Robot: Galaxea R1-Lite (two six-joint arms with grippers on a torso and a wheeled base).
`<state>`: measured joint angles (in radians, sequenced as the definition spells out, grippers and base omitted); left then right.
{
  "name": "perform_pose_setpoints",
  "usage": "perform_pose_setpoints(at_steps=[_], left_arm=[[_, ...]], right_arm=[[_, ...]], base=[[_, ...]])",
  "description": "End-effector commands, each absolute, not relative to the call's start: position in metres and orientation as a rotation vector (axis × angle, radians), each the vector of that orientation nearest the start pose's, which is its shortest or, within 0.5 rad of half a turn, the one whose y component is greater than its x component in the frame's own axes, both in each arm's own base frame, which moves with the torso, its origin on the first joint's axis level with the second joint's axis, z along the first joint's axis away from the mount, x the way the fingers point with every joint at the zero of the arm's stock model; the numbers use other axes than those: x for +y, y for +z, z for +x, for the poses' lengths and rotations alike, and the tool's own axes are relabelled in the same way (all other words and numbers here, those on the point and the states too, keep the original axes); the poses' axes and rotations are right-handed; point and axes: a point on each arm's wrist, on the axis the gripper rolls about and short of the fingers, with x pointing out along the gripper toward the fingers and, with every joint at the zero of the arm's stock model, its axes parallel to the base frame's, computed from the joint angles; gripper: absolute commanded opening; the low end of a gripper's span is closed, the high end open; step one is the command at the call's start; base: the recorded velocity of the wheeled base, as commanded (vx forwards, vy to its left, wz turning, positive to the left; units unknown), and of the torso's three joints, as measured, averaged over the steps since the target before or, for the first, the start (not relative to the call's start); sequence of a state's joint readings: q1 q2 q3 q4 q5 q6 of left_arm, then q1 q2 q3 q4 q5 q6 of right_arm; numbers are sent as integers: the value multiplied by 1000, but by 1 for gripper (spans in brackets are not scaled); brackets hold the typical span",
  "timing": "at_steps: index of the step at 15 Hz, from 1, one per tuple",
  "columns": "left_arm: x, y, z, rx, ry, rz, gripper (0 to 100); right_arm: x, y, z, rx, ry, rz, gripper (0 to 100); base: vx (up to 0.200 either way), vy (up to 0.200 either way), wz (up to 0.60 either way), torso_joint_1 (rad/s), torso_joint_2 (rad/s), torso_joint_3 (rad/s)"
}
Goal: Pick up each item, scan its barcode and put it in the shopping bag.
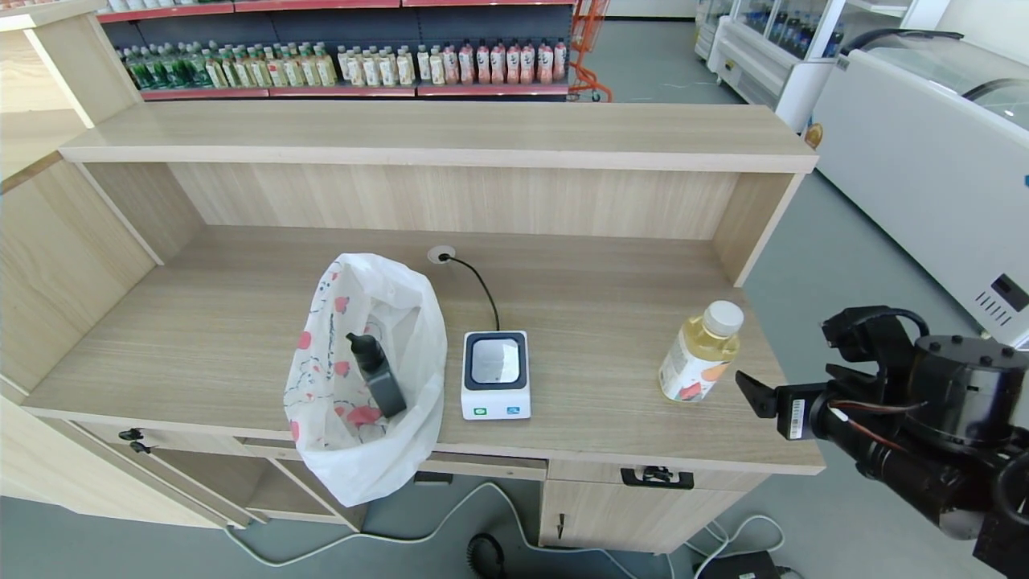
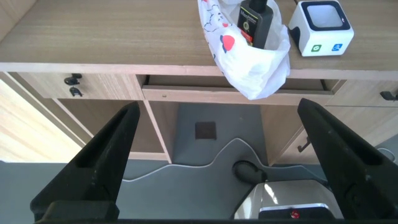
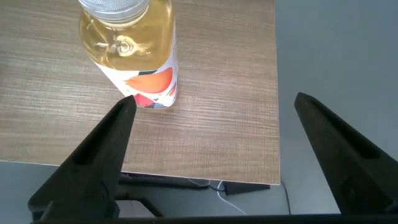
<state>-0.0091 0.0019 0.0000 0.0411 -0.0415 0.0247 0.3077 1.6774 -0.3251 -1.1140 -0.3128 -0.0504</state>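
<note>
The clear, white-capped bottle of yellow drink (image 1: 701, 354) stood upright near the wooden desk's (image 1: 579, 322) right edge. The right gripper (image 3: 214, 106), fingers released, hung just beside it. A level, mid-body grasp looked safest.

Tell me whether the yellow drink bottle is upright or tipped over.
Upright. The bottle stands on its base on the counter, its white cap on top.

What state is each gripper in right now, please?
Left gripper: open, holding nothing.
Right gripper: open, empty, near the bottle.
</note>
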Motion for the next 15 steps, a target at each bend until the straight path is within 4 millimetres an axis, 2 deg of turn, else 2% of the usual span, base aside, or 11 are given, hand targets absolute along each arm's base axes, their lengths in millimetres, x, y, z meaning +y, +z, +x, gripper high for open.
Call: perform_pose_setpoints(at_steps=[1,8,15], left_arm=[[-1,71,-23,42,-51,24,100],[-1,71,-23,42,-51,24,100],[-1,71,-23,42,-51,24,100]], right_arm=[[70,112,241,245,5,-135,100],[85,104,257,172,41,-126,100],[91,96,275,107,47,-159,100]], base=[[0,0,0,0,0,0],[0,0,0,0,0,0],[0,0,0,0,0,0]])
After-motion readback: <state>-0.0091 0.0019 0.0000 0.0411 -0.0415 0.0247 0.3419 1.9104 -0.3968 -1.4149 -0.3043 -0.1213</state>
